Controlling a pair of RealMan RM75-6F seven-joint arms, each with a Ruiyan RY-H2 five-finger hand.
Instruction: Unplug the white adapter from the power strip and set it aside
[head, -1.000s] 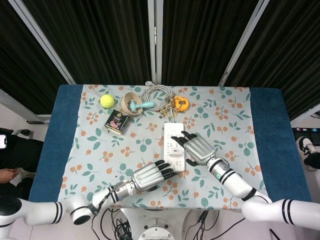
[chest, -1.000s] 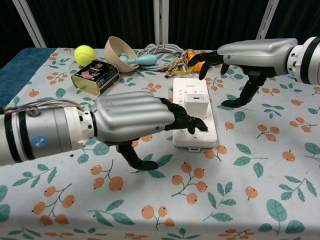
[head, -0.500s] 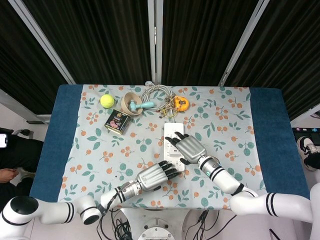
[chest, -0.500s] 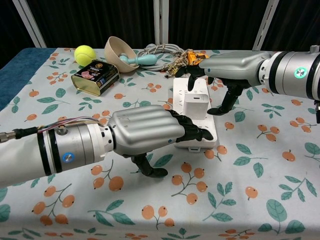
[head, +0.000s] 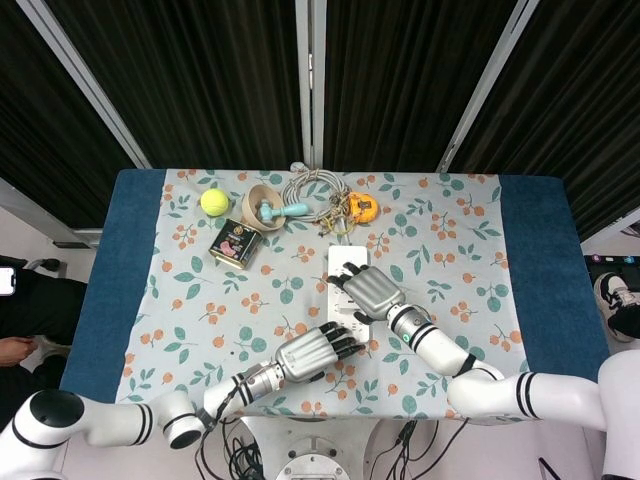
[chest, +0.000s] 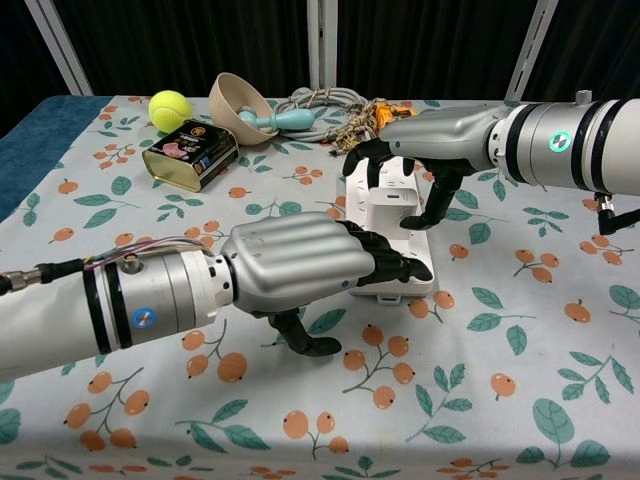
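The white power strip (head: 344, 260) (chest: 400, 288) lies lengthwise in the middle of the floral cloth. The white adapter (chest: 388, 208) stands plugged into it, hidden under my hand in the head view. My right hand (head: 365, 291) (chest: 430, 135) arches over the adapter, with its fingers (chest: 362, 162) down on the left side and the thumb on the right. Whether they squeeze it is unclear. My left hand (head: 311, 352) (chest: 290, 265) lies flat, holds nothing, and its fingertips (chest: 398, 268) rest on the strip's near end.
At the far side lie a tennis ball (head: 213, 201), a dark tin (head: 235, 244), a tipped bowl (head: 262, 205) with a teal tool, a cable coil (head: 310, 188) and an orange tape measure (head: 362, 208). Blue table margins (head: 545, 260) flank the cloth.
My right hand has moved left and come down over the adapter, its fingers curling around it. My left hand has come down and moved slightly right over the strip's near end.
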